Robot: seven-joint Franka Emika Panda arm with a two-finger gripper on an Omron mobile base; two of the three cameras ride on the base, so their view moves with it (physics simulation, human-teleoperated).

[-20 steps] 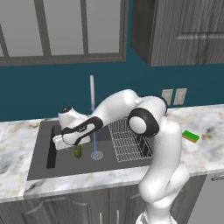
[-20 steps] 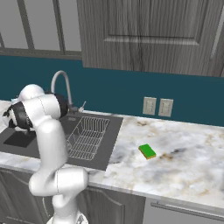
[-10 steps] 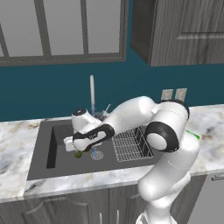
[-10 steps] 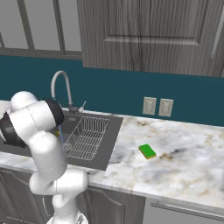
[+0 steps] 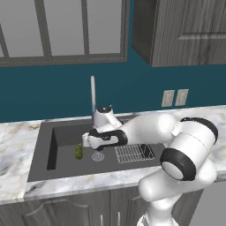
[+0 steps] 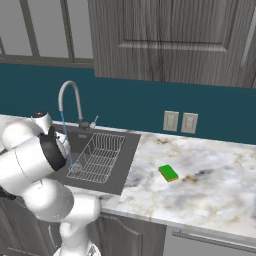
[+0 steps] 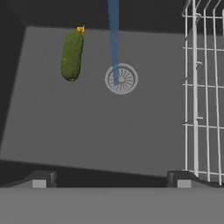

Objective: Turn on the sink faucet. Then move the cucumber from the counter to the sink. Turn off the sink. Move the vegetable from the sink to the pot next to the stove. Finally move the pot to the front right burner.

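Left to right across the hand view: dark left wall of the sink [image 7: 13, 87], then the cucumber [image 7: 71, 54] lying free on the grey basin floor, small yellow stub at its upper end. Just right of it, apart, the round silver drain [image 7: 121, 79], struck by a thin blue stream of water [image 7: 113, 30] falling from above. Further right, the wire rack [image 7: 203, 87], white bars running up the frame. Low in the frame, the gripper [image 7: 112, 180], finger tips spread wide with nothing between them; cucumber well above and slightly right of the left tip, untouched.

From the left base camera: marble counter [image 5: 17, 137], cucumber [image 5: 79, 151] on the basin floor near the left wall, gripper [image 5: 87, 140] hovering just beside it to the right and above, drain [image 5: 97, 156] below, faucet [image 5: 93, 93] behind, rack [image 5: 134, 152] at the right.

From the right base camera: faucet [image 6: 70, 100] running, rack [image 6: 100, 155], green sponge [image 6: 168, 173] on the counter [image 6: 210, 185].
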